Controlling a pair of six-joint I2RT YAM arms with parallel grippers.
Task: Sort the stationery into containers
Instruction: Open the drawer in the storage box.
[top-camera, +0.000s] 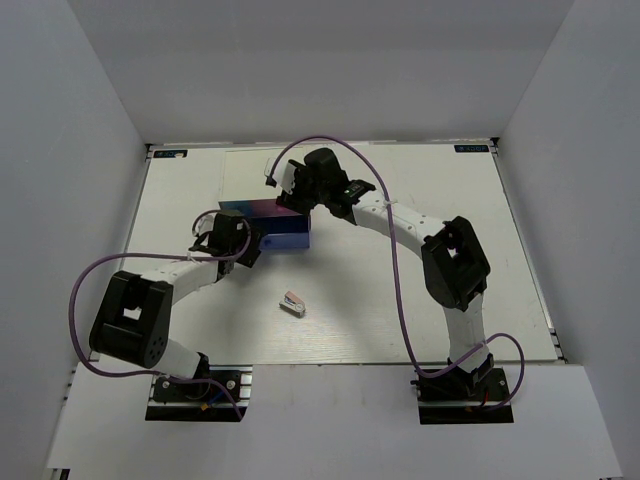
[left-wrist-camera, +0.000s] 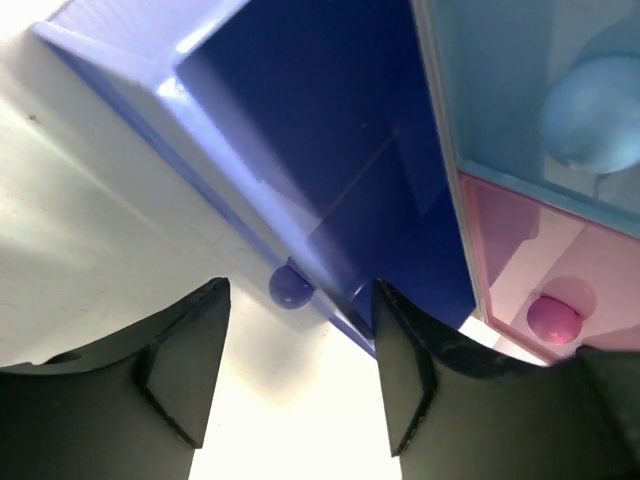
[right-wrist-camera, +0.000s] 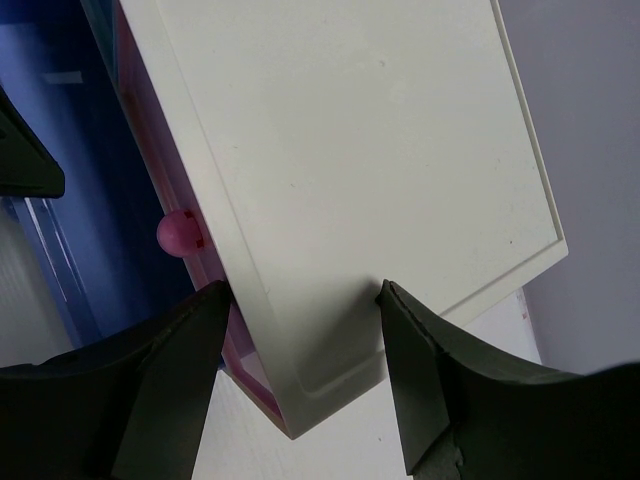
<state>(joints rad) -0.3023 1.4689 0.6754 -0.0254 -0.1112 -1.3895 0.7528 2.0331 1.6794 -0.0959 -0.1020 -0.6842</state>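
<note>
The white-topped box (top-camera: 262, 208) stands at the back of the table, left of the middle. Its wide blue-lavender drawer (left-wrist-camera: 330, 120) is pulled out, and the part of its inside that shows holds nothing. My left gripper (left-wrist-camera: 300, 290) is open just in front of that drawer, whose round knob (left-wrist-camera: 289, 287) lies between the fingertips without touching them. The light blue drawer (left-wrist-camera: 520, 90) and the pink drawer (left-wrist-camera: 525, 250) are closed. My right gripper (right-wrist-camera: 305, 292) straddles a corner of the box's white top (right-wrist-camera: 350, 130), fingers open on both sides. A small pink-and-white stapler-like piece (top-camera: 292, 302) lies on the table nearer than the box.
White walls enclose the table (top-camera: 420, 320) on the left, back and right. Purple cables (top-camera: 395, 260) loop over both arms. The right arm's elbow (top-camera: 455, 265) sits right of centre.
</note>
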